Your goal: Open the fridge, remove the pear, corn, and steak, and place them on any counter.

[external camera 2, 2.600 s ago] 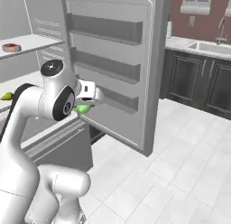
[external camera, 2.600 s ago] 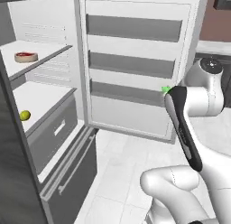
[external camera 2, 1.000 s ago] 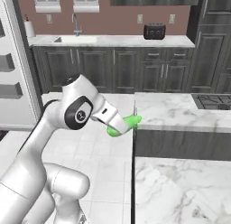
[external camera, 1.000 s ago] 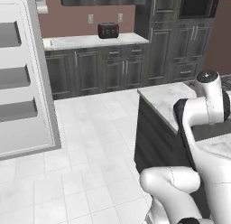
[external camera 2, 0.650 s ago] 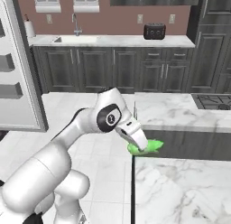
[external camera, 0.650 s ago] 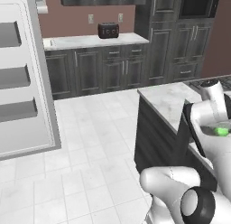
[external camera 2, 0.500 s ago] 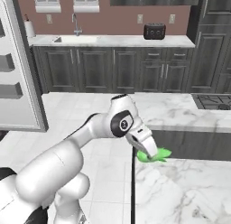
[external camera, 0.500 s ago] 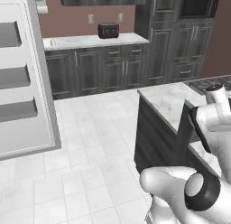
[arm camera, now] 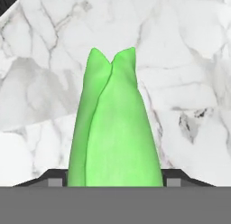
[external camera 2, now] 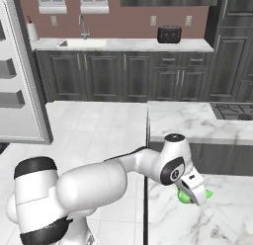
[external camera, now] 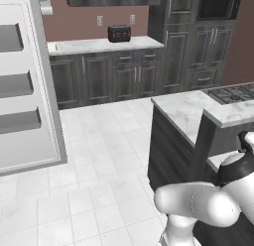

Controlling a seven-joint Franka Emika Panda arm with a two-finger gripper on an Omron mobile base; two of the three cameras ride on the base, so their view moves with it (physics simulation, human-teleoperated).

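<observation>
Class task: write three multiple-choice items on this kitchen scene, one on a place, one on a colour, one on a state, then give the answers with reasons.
1. Where is the corn?
A. on the floor
B. over the marble counter
C. in the sink

2. What colour is the corn husk?
A. bright green
B. brown
C. red

3. What is the gripper doing?
A. hanging open, holding nothing
B. gripping the toaster
C. closed on the corn

Answers:
1 B, marble lies beneath it in the hand view.
2 A, the husk is bright green.
3 C, the corn sits between its fingers.
</observation>
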